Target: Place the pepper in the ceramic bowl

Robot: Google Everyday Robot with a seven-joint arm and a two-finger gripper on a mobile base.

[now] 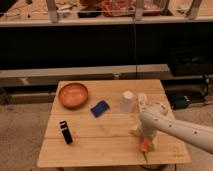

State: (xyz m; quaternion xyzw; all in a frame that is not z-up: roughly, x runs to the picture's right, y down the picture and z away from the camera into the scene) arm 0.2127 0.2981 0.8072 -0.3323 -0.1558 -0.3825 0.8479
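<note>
The ceramic bowl [73,94] is round, shallow and orange-brown, at the far left of the wooden table [110,150]. The pepper [144,145] shows as a small orange tip near the table's front right, right under my gripper [144,138]. The gripper points down at the end of the white arm [175,129], which enters from the right. The arm hides most of the pepper.
A white translucent cup [127,101] stands right of centre, with a white bottle [142,101] lying beside it. A blue object [99,108] lies mid-table. A black object [65,132] stands at the front left. Dark shelving runs behind the table.
</note>
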